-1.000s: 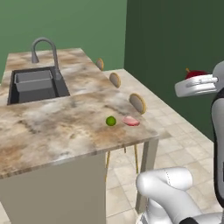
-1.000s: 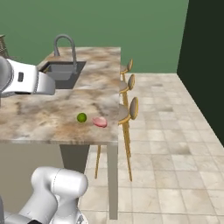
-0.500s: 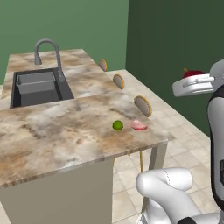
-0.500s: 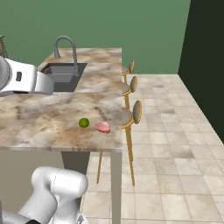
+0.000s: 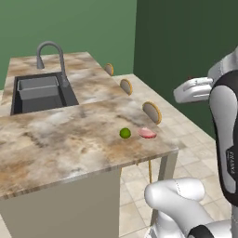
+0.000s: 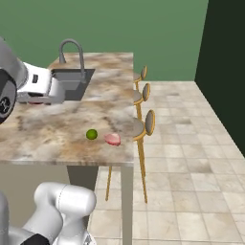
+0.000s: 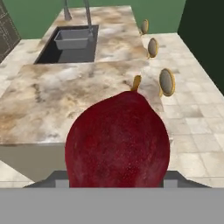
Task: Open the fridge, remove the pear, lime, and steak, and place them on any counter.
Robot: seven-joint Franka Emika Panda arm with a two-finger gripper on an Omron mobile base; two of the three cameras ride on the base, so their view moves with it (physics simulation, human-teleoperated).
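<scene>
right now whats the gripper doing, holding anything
Gripper: jaws closed on the pear, carried above the floor short of the counter.

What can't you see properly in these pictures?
- Gripper fingers: in the hand view the pear covers them, so the grip itself is hidden.
- Lime and steak: the pear blocks them in the hand view; they show on the counter in the left base view, lime beside steak.
- Pear in the right base view: just a dark red sliver under the white hand.
- Stool legs: mostly behind the counter in the left base view.
</scene>
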